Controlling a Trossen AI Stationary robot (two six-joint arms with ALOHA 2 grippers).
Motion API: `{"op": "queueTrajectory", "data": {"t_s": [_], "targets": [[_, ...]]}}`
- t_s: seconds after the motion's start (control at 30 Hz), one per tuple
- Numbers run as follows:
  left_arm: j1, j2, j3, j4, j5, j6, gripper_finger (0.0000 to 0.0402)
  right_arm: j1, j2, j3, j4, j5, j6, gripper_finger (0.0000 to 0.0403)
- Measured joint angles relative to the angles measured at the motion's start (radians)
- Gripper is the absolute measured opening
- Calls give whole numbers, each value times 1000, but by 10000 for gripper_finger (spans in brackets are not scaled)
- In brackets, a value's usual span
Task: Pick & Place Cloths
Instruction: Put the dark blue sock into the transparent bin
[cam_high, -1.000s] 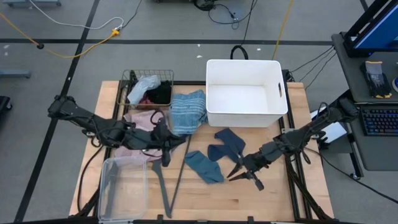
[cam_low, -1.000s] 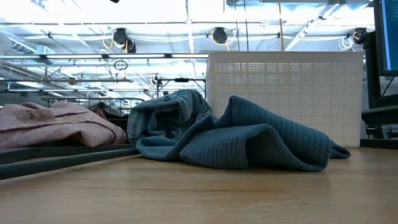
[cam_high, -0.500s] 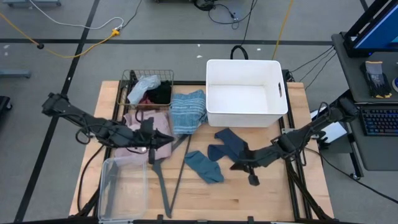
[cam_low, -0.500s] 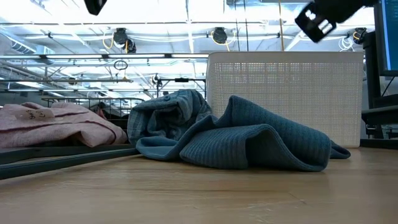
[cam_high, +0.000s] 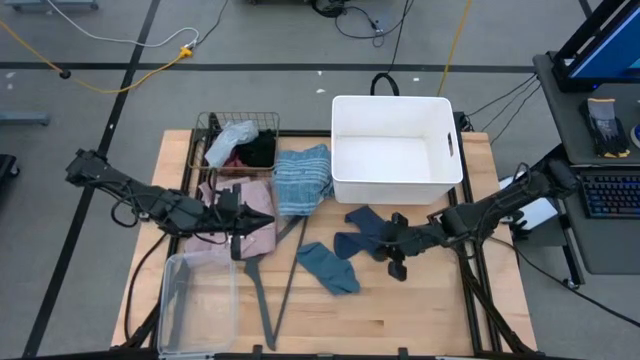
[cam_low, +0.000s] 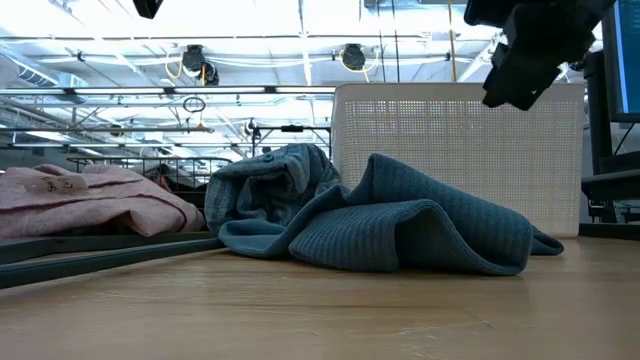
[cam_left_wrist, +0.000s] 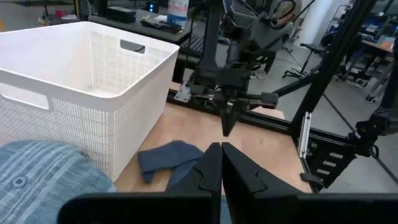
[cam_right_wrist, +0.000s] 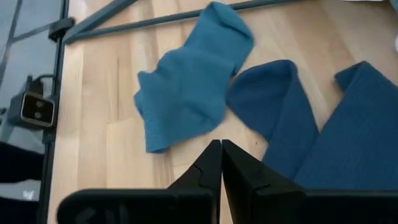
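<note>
The white basket (cam_high: 396, 148) seems empty, so all cloths are left: the navy cloth (cam_high: 365, 232) and teal cloth (cam_high: 327, 267) lie on the surface, while the right gripper (cam_high: 393, 252) and left gripper (cam_high: 236, 226) hover closed, holding nothing.

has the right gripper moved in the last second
Yes. In the high view the right gripper has drawn back toward the white bin, off the bare wood and onto the navy cloth.

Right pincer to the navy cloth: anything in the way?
Nothing visible. The shut right pincer hangs well above the crumpled navy cloth, with only bare wooden table around it. The teal cloth lies apart, nearer the table's front edge, and the white plastic basket stands behind.
</note>
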Motion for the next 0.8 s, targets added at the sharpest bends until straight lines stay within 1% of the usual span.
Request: {"op": "queueTrajectory", "data": {"t_s": [0.1, 0.23, 0.47, 0.6, 0.7, 0.8], "targets": [[0, 0, 0, -8, 0, 1, 13, -21, 0, 0, 0, -1, 6, 15], [0, 0, 0, -8, 0, 1, 3, -31, 0, 0, 0, 0, 7, 41], [1, 0, 0, 1, 1, 25, 16, -31, 0, 0, 0, -1, 33, 119], [1, 0, 0, 3, 1, 25, 8, -31, 0, -30, 33, 2, 34, 164], [1, 0, 0, 4, 1, 25, 2, -31, 1, -69, 69, 2, 34, 188], [1, 0, 0, 3, 1, 25, 9, -34, 1, -109, 107, 4, 34, 203]]}}
